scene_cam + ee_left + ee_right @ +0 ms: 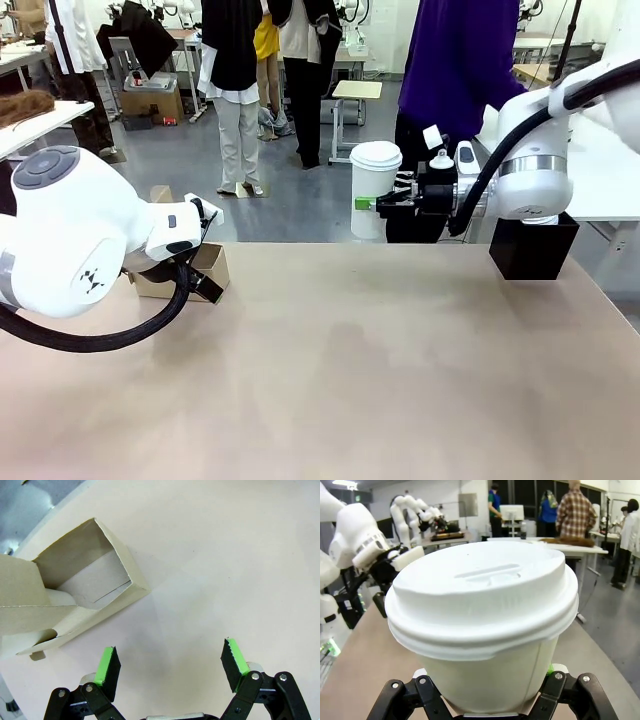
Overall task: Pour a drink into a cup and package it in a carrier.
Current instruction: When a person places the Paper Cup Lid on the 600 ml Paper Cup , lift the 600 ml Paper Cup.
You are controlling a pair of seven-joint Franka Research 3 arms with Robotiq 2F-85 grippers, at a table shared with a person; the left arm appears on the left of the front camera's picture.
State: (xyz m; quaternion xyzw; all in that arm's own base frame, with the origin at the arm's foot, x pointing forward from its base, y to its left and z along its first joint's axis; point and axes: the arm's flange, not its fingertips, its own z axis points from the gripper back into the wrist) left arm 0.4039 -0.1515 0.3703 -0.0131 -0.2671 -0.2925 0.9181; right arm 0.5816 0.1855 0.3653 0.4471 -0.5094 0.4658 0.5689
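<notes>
My right gripper (378, 204) is shut on the white paper cup (375, 190), which wears a white lid and hangs in the air past the table's far edge. In the right wrist view the cup (485, 630) sits between the fingers (555, 680). The lid hides any drink. The brown cardboard carrier (208, 268) lies at the table's left, partly behind my left arm. My left gripper (170, 652) hovers open over bare table just beside the carrier (85, 580), with nothing between its green pads (106, 662).
A black square box (533, 246) stands at the table's right far corner under the right arm. A person in a purple top (460, 60) stands at the far side behind the cup. The tan table (350, 370) spreads wide in the middle and front.
</notes>
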